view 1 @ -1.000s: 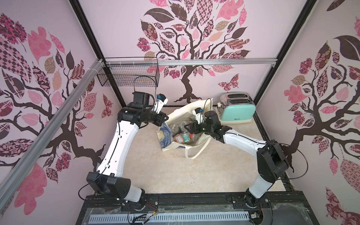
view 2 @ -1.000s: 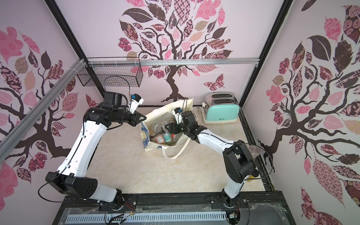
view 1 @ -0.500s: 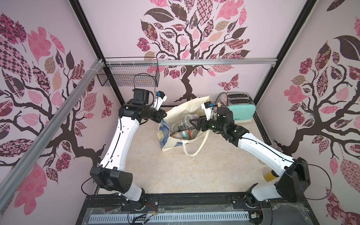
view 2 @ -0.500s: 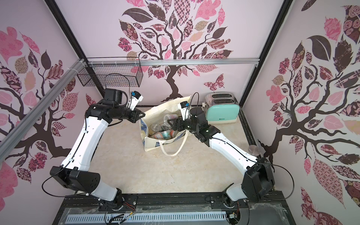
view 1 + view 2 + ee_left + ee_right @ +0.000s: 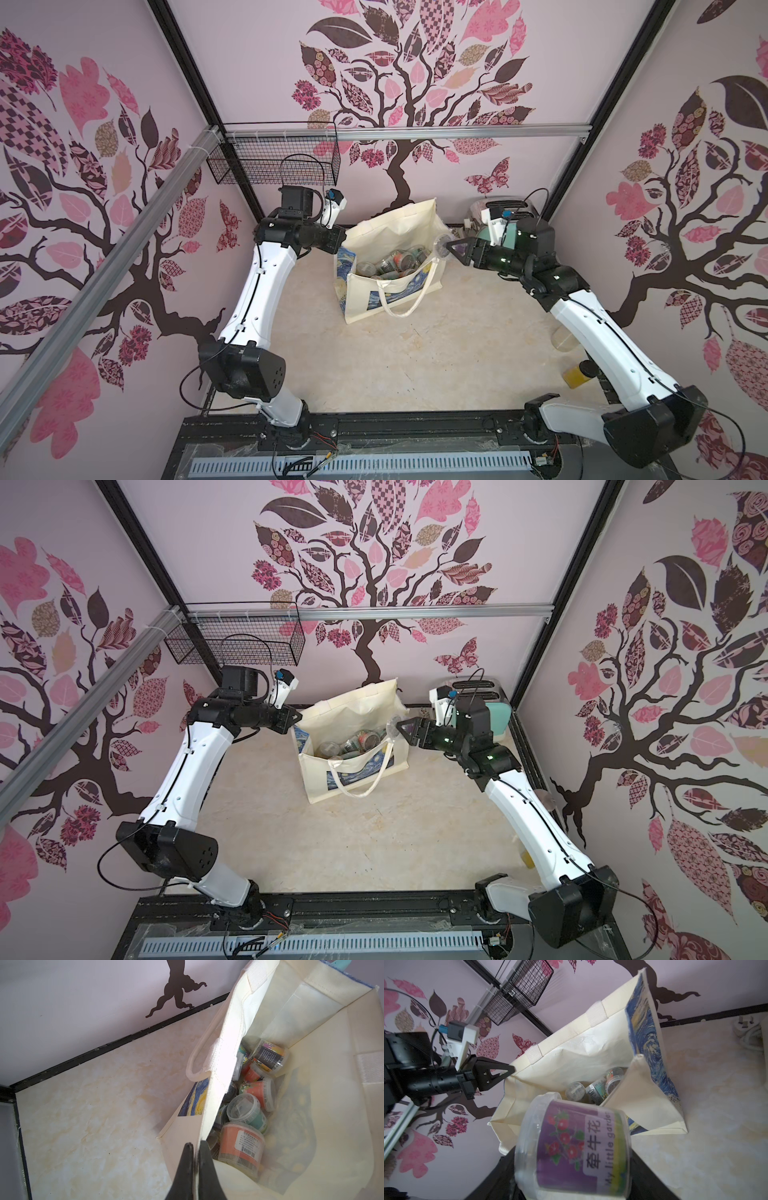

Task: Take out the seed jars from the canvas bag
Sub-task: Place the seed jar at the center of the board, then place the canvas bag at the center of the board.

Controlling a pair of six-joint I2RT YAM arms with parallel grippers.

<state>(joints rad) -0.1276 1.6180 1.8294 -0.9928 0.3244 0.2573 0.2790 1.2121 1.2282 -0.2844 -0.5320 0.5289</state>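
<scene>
The cream canvas bag [image 5: 376, 293] [image 5: 332, 766] stands open mid-table with a blue-and-yellow print on its sides. Several seed jars [image 5: 395, 262] [image 5: 359, 742] [image 5: 247, 1109] lie heaped inside it, with orange, teal and dark labels. My left gripper [image 5: 195, 1145] [image 5: 300, 716] is shut on the bag's left rim and holds the cloth between its fingers. My right gripper [image 5: 573, 1178] [image 5: 448, 248] is just right of the bag's mouth. It is shut on a clear seed jar with a purple flower label [image 5: 575, 1147] [image 5: 392, 726].
A mint toaster [image 5: 496, 706] stands at the back right behind my right arm, its plug and cord [image 5: 745, 1024] on the table beside it. A black wire basket [image 5: 274, 166] hangs on the back left rail. A clear jar [image 5: 563, 338] and a yellowish one [image 5: 575, 376] stand by the right wall.
My right gripper has come up out of the bag and drawn back to the right with the purple jar in it. The left gripper keeps hold of the rim, and the bag stands more upright.
</scene>
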